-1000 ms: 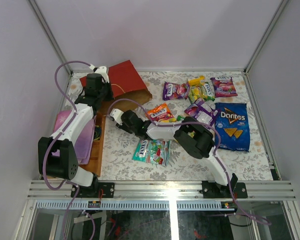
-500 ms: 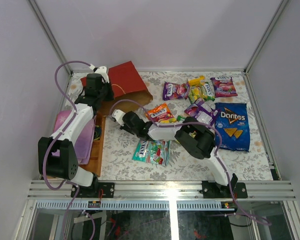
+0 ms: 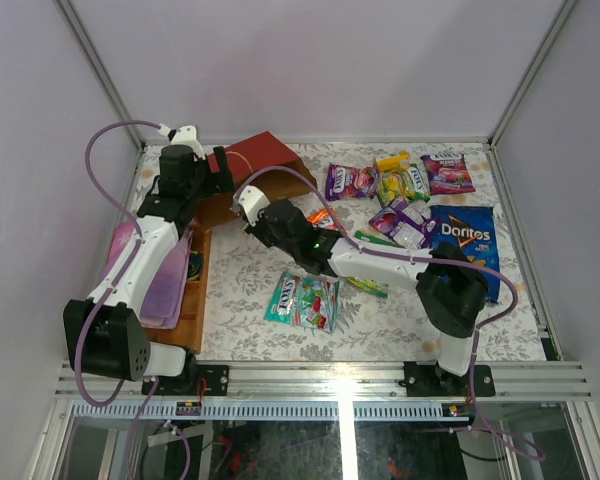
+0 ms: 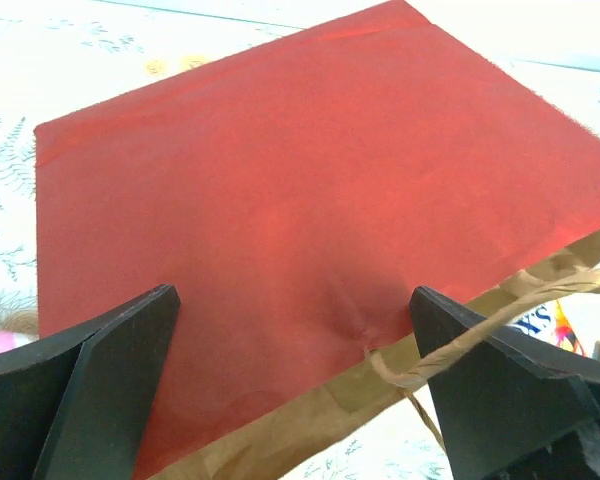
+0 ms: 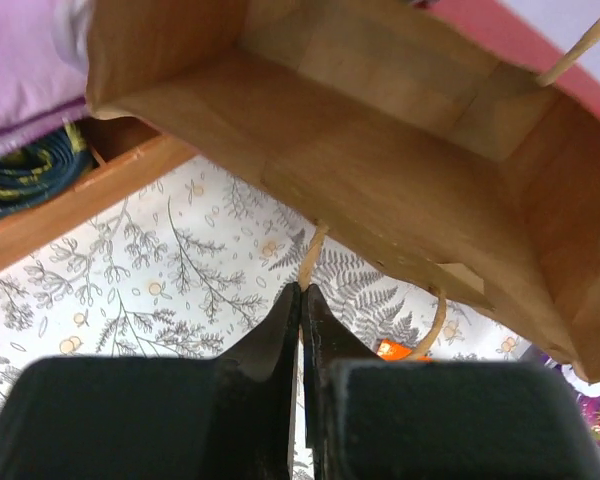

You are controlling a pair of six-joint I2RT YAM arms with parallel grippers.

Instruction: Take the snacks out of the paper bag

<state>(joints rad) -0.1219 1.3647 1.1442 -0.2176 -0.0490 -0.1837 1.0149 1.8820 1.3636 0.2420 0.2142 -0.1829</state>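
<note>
Paper bag [image 3: 265, 158], red outside and brown inside, at the far left of the patterned surface [image 3: 240, 290], its mouth now propped up and open. 1 second ago it lay flatter, and the right arm was folded back over the middle of the surface. That arm has since raised its hand by the bag's mouth, and the left hand has stayed roughly in place.

The right hand [image 5: 302, 290] has its fingers pressed together. The bag's tan cord handle [image 5: 313, 255] runs straight into their tips, so it seems to pinch the cord and hold the mouth up. The left hand [image 4: 292, 296] has its fingers spread wide above the bag's red side, gripping nothing.

The snacks lie out on the surface to the right of the bag: a purple packet [image 3: 350, 182], a green-yellow packet [image 3: 400, 182], the blue Doritos bag [image 3: 465, 245], and a teal packet [image 3: 302, 302] nearer the arms' bases. The right arm now covers most of an orange packet [image 3: 318, 214] that showed plainly before.

From the right wrist, the bag's brown inside shows no packet, though its deepest corner is out of view. Judged from this, the emptying looks all but done, and the lift serves as a check inside.
</note>
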